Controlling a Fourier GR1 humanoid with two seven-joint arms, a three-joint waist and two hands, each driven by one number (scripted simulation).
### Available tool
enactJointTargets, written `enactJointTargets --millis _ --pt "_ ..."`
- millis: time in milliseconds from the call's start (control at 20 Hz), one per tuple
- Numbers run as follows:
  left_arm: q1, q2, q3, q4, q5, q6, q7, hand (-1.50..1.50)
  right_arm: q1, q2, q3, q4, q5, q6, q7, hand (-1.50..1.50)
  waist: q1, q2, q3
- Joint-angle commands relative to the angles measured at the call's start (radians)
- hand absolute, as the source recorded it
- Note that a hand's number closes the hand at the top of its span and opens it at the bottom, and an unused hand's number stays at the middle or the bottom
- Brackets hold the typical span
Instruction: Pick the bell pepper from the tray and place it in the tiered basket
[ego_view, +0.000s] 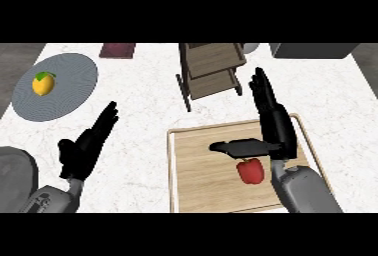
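Red bell pepper (250, 171) lies on the wooden tray (199, 175) at near right, just under the right hand (269, 120) (fingers straight, thumb spread above it), the tiered basket (212, 70) beyond, the left hand (88, 145) open at near left.

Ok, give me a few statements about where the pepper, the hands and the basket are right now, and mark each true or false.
1. The red bell pepper lies on the wooden tray. True.
2. The right hand is curled round the pepper. False: its fingers are straight, its thumb above the pepper.
3. The tiered basket already holds the pepper. False: the pepper is on the tray.
4. A yellow fruit sits on the grey plate. True.
5. The left hand is open over the counter. True.
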Motion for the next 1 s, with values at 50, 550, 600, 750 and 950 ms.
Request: enactJointTargets --millis 50,550,600,750,950 --pt "0.042 -0.06 -0.01 0.021 0.011 -0.072 -0.122 0.0 0.087 0.128 0.167 0.09 0.034 -0.162 -0.218 -1.5 0.002 -0.006 0.004" --pt "0.002 -0.063 0.038 0.082 0.01 -0.071 -0.109 0.0 0.024 -0.281 0.263 -0.132 0.493 -0.101 0.319 -1.5 -0.053 -0.033 -0.007" --pt "-0.005 -0.067 0.033 0.069 0.007 -0.065 -0.098 0.0 0.002 -0.303 0.278 -0.125 0.536 -0.076 0.388 -1.5 -0.048 -0.034 -0.007" --pt "0.023 -0.062 0.032 0.072 0.0 -0.063 -0.113 0.0 -0.002 -0.416 0.337 -0.152 0.597 0.081 0.537 -1.5 -0.048 -0.04 -0.012" --pt "0.021 -0.073 0.022 0.079 -0.017 -0.048 -0.111 0.0 -0.032 -0.502 0.422 -0.289 0.643 0.291 0.74 -1.5 -0.057 -0.038 -0.009"
